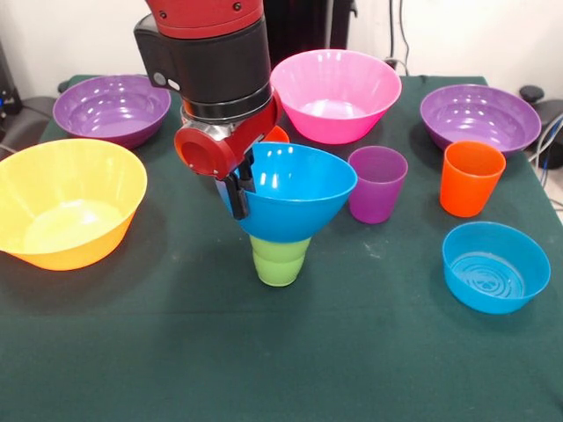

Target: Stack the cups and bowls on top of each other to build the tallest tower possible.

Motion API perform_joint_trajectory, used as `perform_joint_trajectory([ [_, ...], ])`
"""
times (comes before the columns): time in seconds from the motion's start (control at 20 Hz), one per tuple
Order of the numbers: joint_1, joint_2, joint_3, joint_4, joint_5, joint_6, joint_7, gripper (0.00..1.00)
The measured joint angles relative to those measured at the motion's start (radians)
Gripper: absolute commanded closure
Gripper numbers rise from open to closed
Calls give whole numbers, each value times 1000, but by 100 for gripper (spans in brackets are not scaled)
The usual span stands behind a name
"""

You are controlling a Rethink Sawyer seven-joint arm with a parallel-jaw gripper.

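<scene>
Tower point(283, 220) stands at two pieces mid-table: blue bowl point(295, 189) seated on green cup point(280, 260). My claw point(239, 189) grips the bowl's rim, one finger inside. Orange cup point(471, 178), purple cup point(377, 183) and other bowls remain unstacked. My arm hides an orange item behind.

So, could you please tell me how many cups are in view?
3: green cup under the tilted blue bowl at centre, purple cup beside it, orange cup further right. None seems hidden.
</scene>
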Motion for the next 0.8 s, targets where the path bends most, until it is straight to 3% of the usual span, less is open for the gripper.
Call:
perform_joint_trajectory([
  [0.8,8,0,-6,-2,0,0,0,100],
])
